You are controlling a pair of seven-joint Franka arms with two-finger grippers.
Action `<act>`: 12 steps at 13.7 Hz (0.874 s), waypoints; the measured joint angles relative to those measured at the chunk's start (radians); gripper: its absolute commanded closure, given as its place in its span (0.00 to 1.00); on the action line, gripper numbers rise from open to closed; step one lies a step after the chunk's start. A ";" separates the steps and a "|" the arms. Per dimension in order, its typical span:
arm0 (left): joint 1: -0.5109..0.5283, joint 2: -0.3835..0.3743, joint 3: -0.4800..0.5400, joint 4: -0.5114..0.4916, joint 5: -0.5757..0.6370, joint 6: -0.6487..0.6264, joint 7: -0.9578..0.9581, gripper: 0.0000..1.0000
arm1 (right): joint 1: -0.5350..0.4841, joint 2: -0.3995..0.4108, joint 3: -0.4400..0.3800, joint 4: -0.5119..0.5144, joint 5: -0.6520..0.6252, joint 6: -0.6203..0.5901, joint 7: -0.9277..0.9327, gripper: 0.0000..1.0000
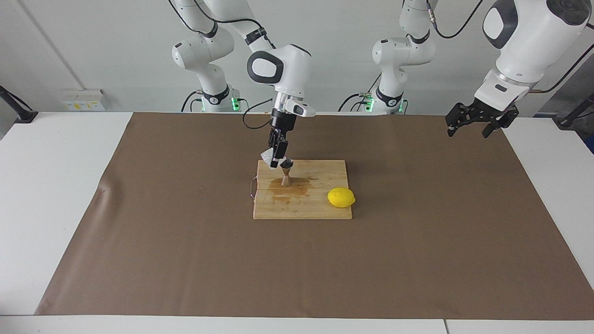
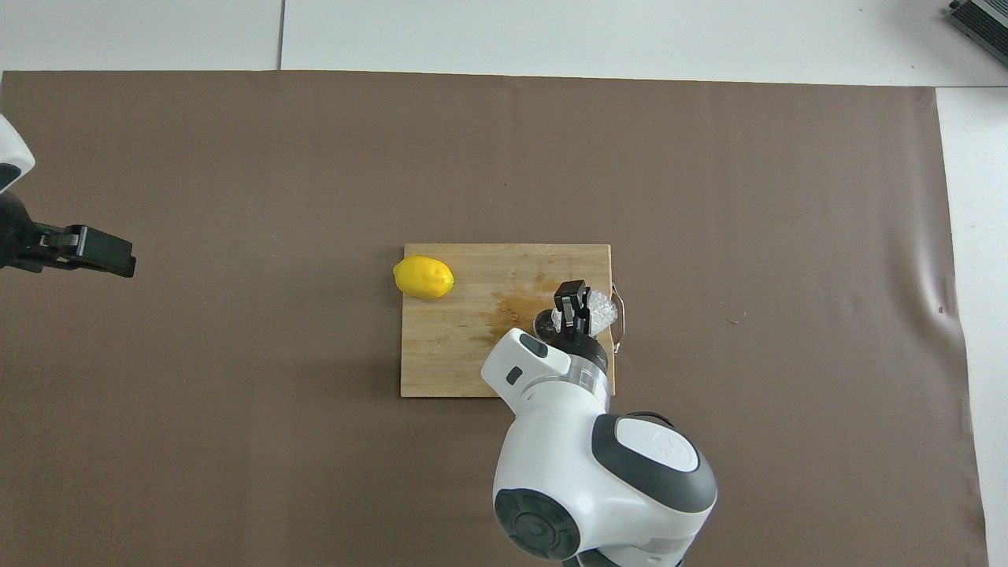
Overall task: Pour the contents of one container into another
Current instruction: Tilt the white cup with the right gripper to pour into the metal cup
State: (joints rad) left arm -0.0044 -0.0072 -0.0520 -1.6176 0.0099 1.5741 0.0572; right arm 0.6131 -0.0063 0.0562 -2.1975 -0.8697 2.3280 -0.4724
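**Cup tipped at the jigger's mouth**

While your right claw (image 1: pixel 277 157) clenches the tilted cup (image 1: pixel 267 157) just above the upright jigger (image 1: pixel 286 176) on the cutting board (image 1: pixel 320 204), the cup's mouth points toward it. Your left claw (image 1: pixel 478 121) waits released, well apart.

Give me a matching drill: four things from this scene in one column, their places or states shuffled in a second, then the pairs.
1. cup
2. jigger
3. lemon
4. left pincer

A. waits open over the mat's end
B. upright on the stained board
C. lies on the board's corner
D. held tilted in the right pincer

Pairs: 1-D, 2-B, 3-C, 4-A
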 measured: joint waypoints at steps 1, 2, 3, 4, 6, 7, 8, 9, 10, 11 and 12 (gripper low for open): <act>0.000 0.000 0.000 0.000 0.000 0.000 0.000 0.00 | 0.000 0.000 0.001 0.000 0.005 0.000 0.019 1.00; 0.000 0.000 0.000 0.000 0.000 0.000 0.000 0.00 | 0.000 0.000 0.002 0.001 0.015 0.000 0.032 1.00; 0.000 0.000 0.000 0.000 0.000 0.000 0.000 0.00 | 0.000 0.000 0.002 0.002 0.030 0.000 0.034 1.00; 0.000 0.000 0.000 0.000 0.000 0.000 0.000 0.00 | 0.000 0.000 0.002 0.005 0.043 0.001 0.034 1.00; 0.000 0.000 0.000 0.000 0.000 0.000 0.000 0.00 | 0.000 0.000 0.002 0.014 0.074 0.001 0.034 1.00; 0.000 0.000 0.000 0.000 0.000 0.000 0.000 0.00 | 0.000 0.000 0.002 0.018 0.087 0.002 0.034 1.00; 0.000 0.000 0.000 0.000 0.000 0.000 0.000 0.00 | 0.000 0.000 0.002 0.022 0.102 0.003 0.034 1.00; 0.000 0.000 0.000 0.000 0.000 0.000 0.000 0.00 | 0.000 0.000 0.003 0.026 0.120 0.004 0.034 1.00; 0.000 0.000 0.000 0.000 0.000 0.000 0.000 0.00 | 0.000 0.000 0.003 0.028 0.137 0.004 0.033 1.00; 0.000 0.000 0.000 0.000 0.000 0.000 0.000 0.00 | -0.001 0.000 0.003 0.029 0.157 0.004 0.032 1.00; 0.000 0.000 0.000 0.000 0.000 0.000 0.000 0.00 | -0.002 0.000 0.002 0.029 0.178 0.004 0.031 1.00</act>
State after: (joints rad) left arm -0.0044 -0.0072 -0.0520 -1.6176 0.0099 1.5741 0.0572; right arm 0.6112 -0.0068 0.0587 -2.1683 -0.6922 2.3317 -0.4414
